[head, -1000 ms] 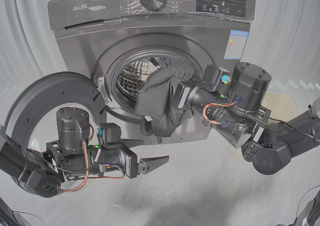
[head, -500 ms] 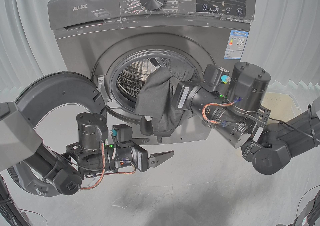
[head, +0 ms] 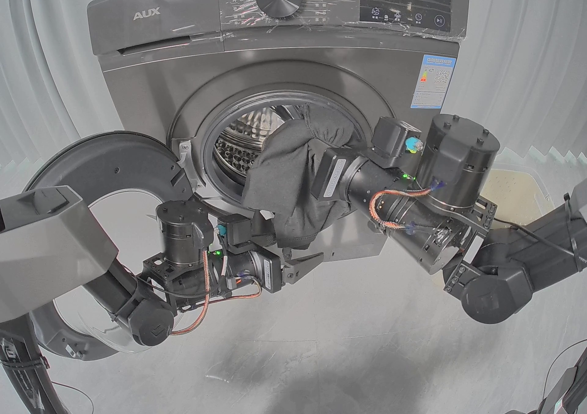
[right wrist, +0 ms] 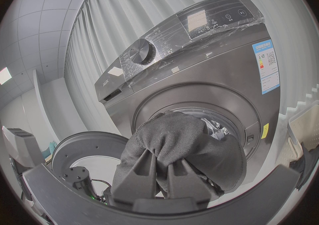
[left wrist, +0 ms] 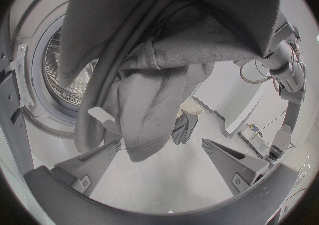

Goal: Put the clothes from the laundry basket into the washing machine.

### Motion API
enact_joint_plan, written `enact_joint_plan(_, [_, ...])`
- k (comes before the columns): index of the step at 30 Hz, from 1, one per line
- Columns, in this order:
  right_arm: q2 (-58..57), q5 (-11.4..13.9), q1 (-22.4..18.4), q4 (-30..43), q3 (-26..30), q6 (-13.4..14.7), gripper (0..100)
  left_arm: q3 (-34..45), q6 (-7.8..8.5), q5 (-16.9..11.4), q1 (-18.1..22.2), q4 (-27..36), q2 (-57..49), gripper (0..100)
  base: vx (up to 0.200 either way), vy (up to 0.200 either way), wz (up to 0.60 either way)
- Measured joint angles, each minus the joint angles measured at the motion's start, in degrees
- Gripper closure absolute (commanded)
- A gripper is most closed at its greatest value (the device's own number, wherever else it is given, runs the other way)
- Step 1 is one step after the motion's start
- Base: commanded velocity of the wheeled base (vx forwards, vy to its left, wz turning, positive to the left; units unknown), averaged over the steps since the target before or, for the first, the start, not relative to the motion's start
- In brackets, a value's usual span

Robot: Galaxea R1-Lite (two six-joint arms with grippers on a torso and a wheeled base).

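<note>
The dark garment (head: 287, 189) hangs vertically from the right gripper (right wrist: 161, 163), hem downward.

Head view, centre: dark grey cloth garment (head: 287, 183) draped over the right gripper (right wrist: 161, 169); fingertips buried, pinch point hidden. Cloth covered the right half of the ribbed steel drum mouth (head: 241, 140). Upper finger of the left gripper (head: 287, 253) was lost behind the hem. Cream plastic laundry basket (head: 520, 189), right of frame, was mostly blocked by the right arm (head: 416, 213); contents untellable. Blue-and-white label (head: 433, 80): print too small to read.
</note>
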Motion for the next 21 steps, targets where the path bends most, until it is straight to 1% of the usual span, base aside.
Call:
enact_joint_plan(8, [0.39, -0.13, -0.44, -0.04, 0.00, -0.02, 100, 0.59, -0.77, -0.06, -0.91, -1.29, -0.50, 0, 0.000, 0.000, 0.00])
enact_joint_plan(10, [0.52, -0.13, -0.55, -0.09, 0.00, -0.02, 100, 1.00, -1.35, -0.15, -1.46, -1.29, -1.38, 0, 0.000, 0.000, 0.00])
enact_joint_plan(12, [0.67, -0.17, -0.63, -0.09, -0.09, -0.02, 100, 1.40, -2.33, -0.22, -2.21, -1.39, -2.56, 0, 0.000, 0.000, 0.00])
enact_joint_plan(14, [0.85, -0.17, -0.68, -0.12, -0.22, -0.02, 100, 1.88, -2.83, -0.50, -2.82, -1.39, -3.56, 0, 0.000, 0.000, 0.00])
enact_joint_plan(21, [1.27, -0.28, -0.80, -0.11, -0.34, -0.02, 100, 3.17, -3.02, -1.05, -3.84, -1.43, -5.60, 0, 0.000, 0.000, 0.00])
